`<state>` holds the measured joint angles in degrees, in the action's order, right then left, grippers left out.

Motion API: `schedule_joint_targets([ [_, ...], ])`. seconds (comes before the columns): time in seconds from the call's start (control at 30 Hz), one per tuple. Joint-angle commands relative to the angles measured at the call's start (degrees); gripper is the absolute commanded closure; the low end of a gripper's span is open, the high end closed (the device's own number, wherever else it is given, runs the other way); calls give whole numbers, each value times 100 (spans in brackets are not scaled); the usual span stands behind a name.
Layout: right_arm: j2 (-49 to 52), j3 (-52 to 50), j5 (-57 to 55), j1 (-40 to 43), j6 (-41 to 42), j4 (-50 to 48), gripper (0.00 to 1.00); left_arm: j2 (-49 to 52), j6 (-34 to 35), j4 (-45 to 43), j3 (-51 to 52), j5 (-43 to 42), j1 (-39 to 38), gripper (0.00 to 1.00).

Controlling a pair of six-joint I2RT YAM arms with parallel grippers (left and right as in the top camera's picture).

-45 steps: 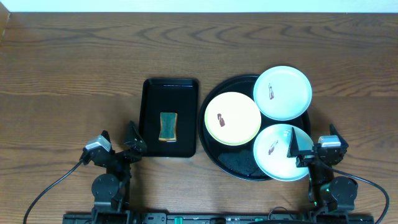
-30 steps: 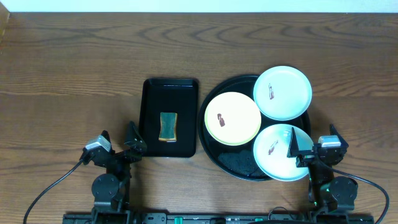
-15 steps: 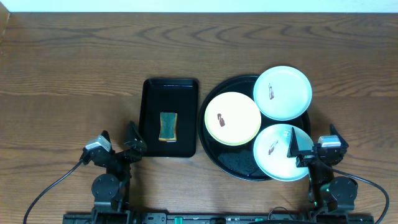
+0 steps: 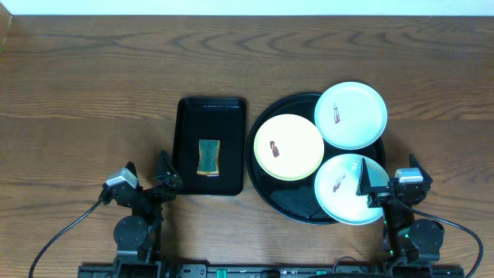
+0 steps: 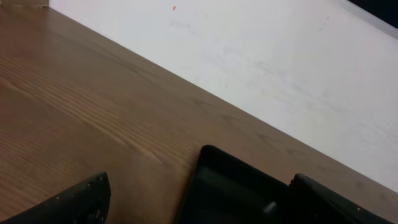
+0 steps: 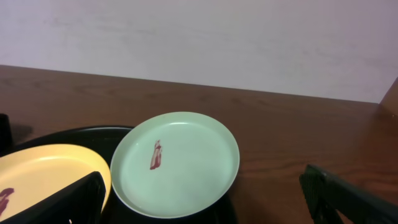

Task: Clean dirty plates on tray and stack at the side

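The round black tray holds three plates, each with a reddish-brown smear. The pale yellow plate lies at its left. One mint-white plate lies at its far right, and shows in the right wrist view beside the yellow plate. The other mint-white plate lies at the near right. My right gripper is open at the right edge of that plate, holding nothing. My left gripper is open and empty near the table's front, left of the rectangular tray.
A smaller rectangular black tray left of the round tray holds a green-and-yellow sponge. Its corner shows in the left wrist view. A white wall runs along the table's far edge.
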<state>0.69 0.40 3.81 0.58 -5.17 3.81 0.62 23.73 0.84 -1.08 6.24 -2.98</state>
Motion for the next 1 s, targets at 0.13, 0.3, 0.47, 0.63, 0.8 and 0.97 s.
schedule_joint_targets([
  [0.13,-20,-9,-57,52,63,24,1,164,-155,1268,-1073,-553,31,7],
  [0.3,-20,-9,-57,52,63,24,1,1458,-531,2750,-3027,-540,28,7],
  [0.47,-20,-9,-57,52,63,24,1,3606,-1045,4784,-5292,-542,28,7],
  [0.63,-20,-9,-55,52,63,24,1,5484,-1040,6000,-6922,-542,28,7],
  [0.8,-20,-9,-55,52,63,24,1,6465,-1036,6017,-7138,-1534,28,7],
  [0.97,-20,-9,-57,52,63,24,1,6953,-1038,6070,-7138,-1825,31,7],
])
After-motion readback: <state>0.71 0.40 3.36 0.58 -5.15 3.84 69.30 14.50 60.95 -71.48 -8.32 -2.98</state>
